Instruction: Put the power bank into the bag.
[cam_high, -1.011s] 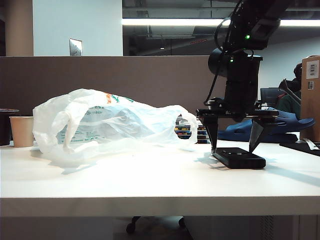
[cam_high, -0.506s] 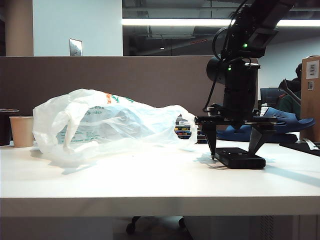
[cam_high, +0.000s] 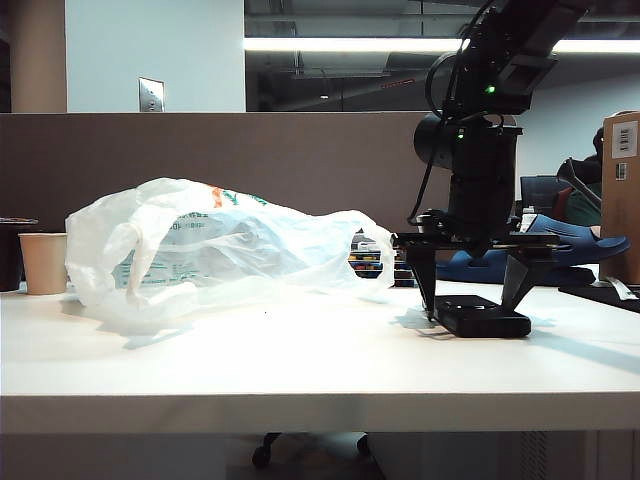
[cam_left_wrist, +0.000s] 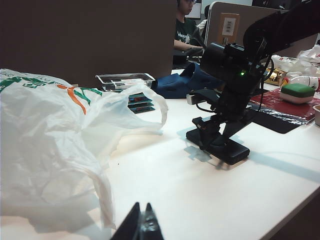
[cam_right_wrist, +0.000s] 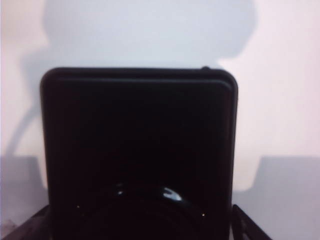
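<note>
White worktop (cam_high: 320, 375), black power bank (cam_high: 482, 317) lying flat directly beneath the wide-open right gripper (cam_high: 470, 296), crinkly white plastic bag (cam_high: 215, 250) well to its side, beige paper cup (cam_high: 44, 262) beyond the bag

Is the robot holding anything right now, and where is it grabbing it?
Nothing is held. The right tool is open, its fingers astride the power bank, which lies flat on the table. The left tool is shut and empty.
</note>
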